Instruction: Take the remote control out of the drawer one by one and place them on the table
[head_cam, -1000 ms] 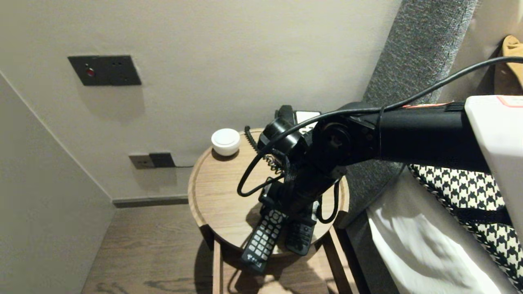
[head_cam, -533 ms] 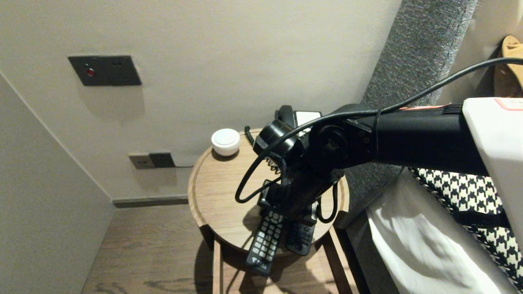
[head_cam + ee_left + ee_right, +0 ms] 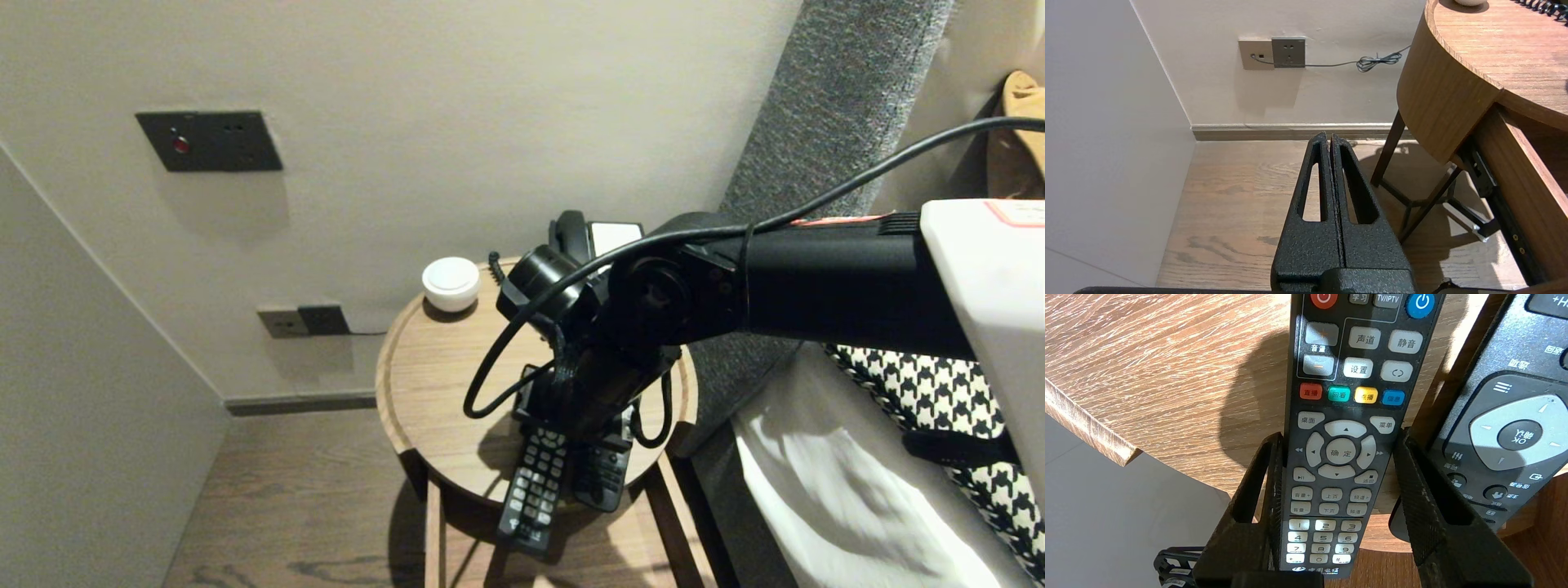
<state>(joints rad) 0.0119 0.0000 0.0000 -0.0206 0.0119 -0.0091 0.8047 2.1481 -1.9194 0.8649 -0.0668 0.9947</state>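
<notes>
- Right gripper [image 3: 1340,433] grasps the white-keyed remote [image 3: 1347,400] at its arrow keys, 1 finger on each edge.
- Left gripper [image 3: 1331,139] hangs parked, jaws pressed together.

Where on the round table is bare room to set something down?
Bare: the left half of the table, between the white puck and the right gripper. Crowded: back right with telephone and cord; front edge with the gripped remote and second remote.
</notes>
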